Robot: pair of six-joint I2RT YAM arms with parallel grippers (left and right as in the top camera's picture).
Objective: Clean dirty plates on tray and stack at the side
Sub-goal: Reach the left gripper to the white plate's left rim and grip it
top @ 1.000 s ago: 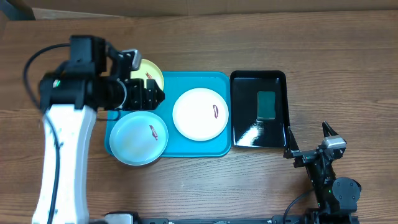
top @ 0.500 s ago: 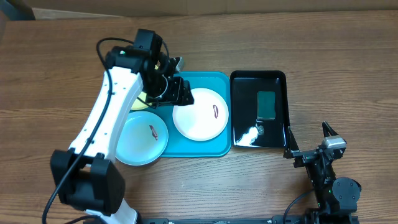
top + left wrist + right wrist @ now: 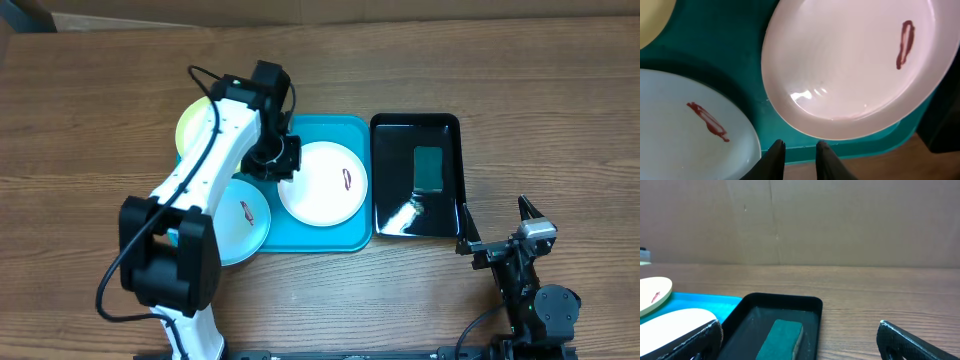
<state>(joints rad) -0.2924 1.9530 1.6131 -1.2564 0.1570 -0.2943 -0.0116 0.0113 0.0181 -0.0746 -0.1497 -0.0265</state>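
While looking down from overhead, found the left gripper (image 3: 283,160) hovering over the turquoise tray (image 3: 330,128), at the left rim of the white plate (image 3: 322,195). Saw its dark fingertips (image 3: 776,157) drawn close in the wrist view, only a narrow gap between, clamped on nothing. Noted the white plate lying on the tray's right half, a reddish-brown smear (image 3: 346,179) near its right side. Spotted the pale blue plate (image 3: 252,225) at the tray's front left corner, overhanging the rim, likewise smeared. Made out the yellow-green plate (image 3: 195,125) at the back left, partly off the tray and partly hidden by the arm. Found the right gripper (image 3: 493,225) well apart, near the front right of the table (image 3: 560,90), jaws spread wide and empty, facing the glossy black tray (image 3: 440,215) with a green block (image 3: 428,168) inside.
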